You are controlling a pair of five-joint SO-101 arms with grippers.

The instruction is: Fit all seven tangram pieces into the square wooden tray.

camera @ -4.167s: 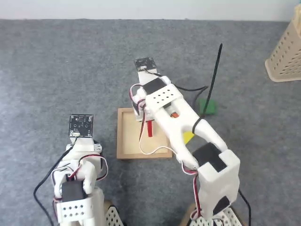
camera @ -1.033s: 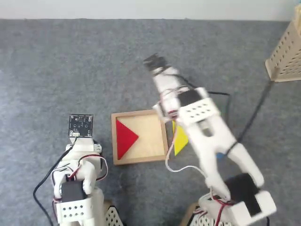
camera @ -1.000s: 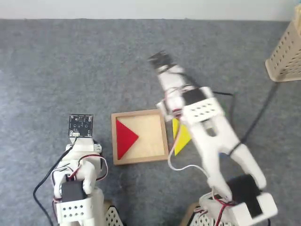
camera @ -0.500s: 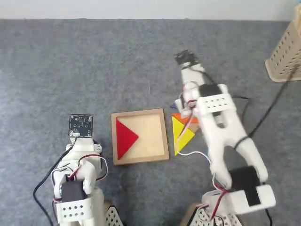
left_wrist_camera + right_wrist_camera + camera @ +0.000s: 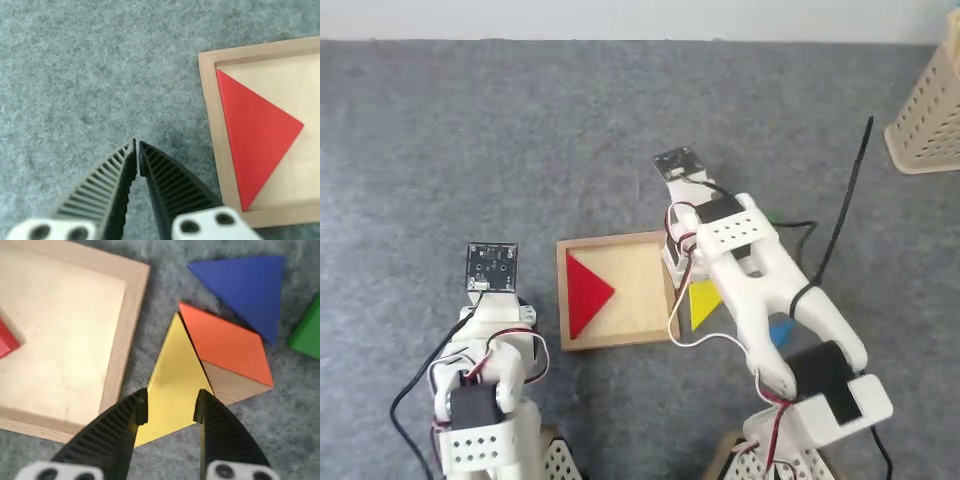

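The square wooden tray (image 5: 619,338) lies mid-table with a red triangle (image 5: 585,290) flat against its left side. Just right of the tray lies a yellow triangle (image 5: 175,375), and my right gripper (image 5: 171,402) hangs open above it, one fingertip over each side. An orange parallelogram (image 5: 225,345) touches the yellow piece, with a plain wooden piece (image 5: 235,386) beside it. Farther off are a blue triangle (image 5: 245,282) and a green piece (image 5: 307,332). My left gripper (image 5: 137,146) is shut and empty over the carpet, left of the tray rim (image 5: 207,100).
A beige perforated basket (image 5: 930,100) stands at the far right edge. A black cable (image 5: 840,220) arcs up beside the right arm (image 5: 730,235). The left arm (image 5: 490,340) sits folded at the near left. Grey carpet covers the table.
The red triangle, held over the tray earlier, now lies in it. The right arm swung out to the right, then came back over the yellow triangle. The left arm stayed still.
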